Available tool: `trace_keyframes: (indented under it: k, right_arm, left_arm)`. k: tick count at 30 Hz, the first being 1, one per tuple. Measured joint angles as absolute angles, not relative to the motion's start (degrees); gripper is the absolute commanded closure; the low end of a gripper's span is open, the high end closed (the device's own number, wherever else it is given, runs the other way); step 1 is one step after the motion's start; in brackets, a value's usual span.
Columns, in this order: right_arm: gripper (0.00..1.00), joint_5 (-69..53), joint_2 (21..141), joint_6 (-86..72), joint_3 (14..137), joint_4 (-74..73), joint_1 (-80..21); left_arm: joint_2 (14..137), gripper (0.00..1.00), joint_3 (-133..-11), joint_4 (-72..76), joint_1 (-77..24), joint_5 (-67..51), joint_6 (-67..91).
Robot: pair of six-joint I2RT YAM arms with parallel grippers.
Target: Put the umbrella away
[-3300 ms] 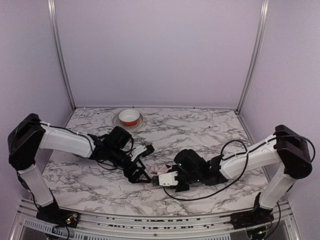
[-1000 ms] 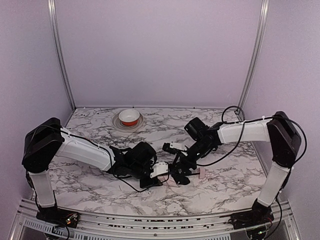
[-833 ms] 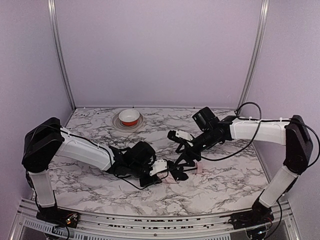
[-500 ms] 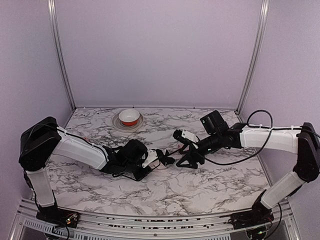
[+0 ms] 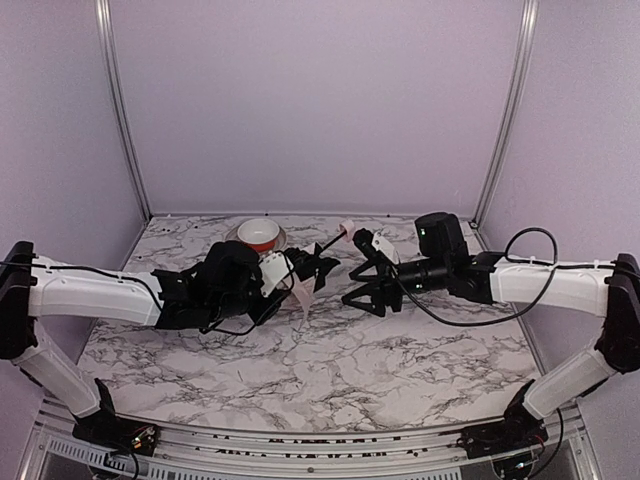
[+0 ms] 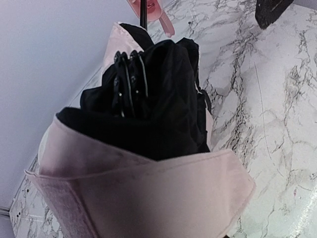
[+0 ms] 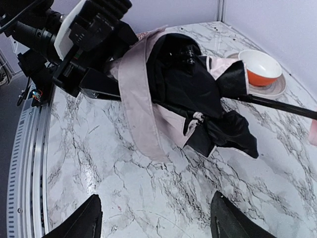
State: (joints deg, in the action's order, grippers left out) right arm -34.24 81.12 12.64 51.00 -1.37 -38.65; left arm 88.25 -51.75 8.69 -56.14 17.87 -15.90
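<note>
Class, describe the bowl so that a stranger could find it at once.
On the marble table, look to the far edge by the back wall, left of centre. There a bowl sits on a pale saucer; it alone is round, orange outside and white inside, unlike the pink-and-black umbrella nearby.

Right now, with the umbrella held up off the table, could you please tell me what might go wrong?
The left gripper seems to grip the umbrella only by bunched fabric, so it may slip out. The loose pink strap hangs below and could snag the open right gripper if it reaches for the shaft.
</note>
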Motion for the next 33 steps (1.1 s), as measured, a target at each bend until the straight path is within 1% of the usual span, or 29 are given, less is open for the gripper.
trace_keyframes:
  k: [3, 8, 14, 18, 25, 30, 33]
  right_arm:
    - [0.31, -35.4, 81.7, 10.7, 51.0, 2.3, -38.7]
    - [0.29, -37.0, 83.5, 8.1, 50.3, 8.3, -39.2]
    - [0.26, -37.6, 86.1, 6.2, 49.0, 13.8, -42.2]
    - [0.24, -38.2, 88.3, 5.6, 49.0, 17.0, -44.6]
    - [0.21, -38.3, 89.7, 5.3, 49.0, 20.9, -45.2]
    - [0.21, -38.8, 89.7, 5.1, 49.0, 24.3, -45.2]
    - [0.23, -39.9, 90.0, 4.5, 49.0, 26.2, -45.2]
  left_arm:
    - [86.1, 1.00, -52.5, 8.6, -56.1, 17.9, -15.9]
    - [85.8, 1.00, -54.3, 7.8, -56.1, 17.9, -15.9]
    - [84.4, 1.00, -57.4, 6.4, -56.2, 17.4, -16.5]
    - [80.9, 1.00, -57.5, 6.4, -56.1, 15.2, -17.0]
    - [77.3, 1.00, -59.2, 6.4, -56.2, 10.4, -17.4]
    - [75.6, 1.00, -59.3, 6.3, -56.2, 7.0, -17.4]
    - [75.3, 1.00, -59.7, 6.2, -56.2, 5.5, -17.4]
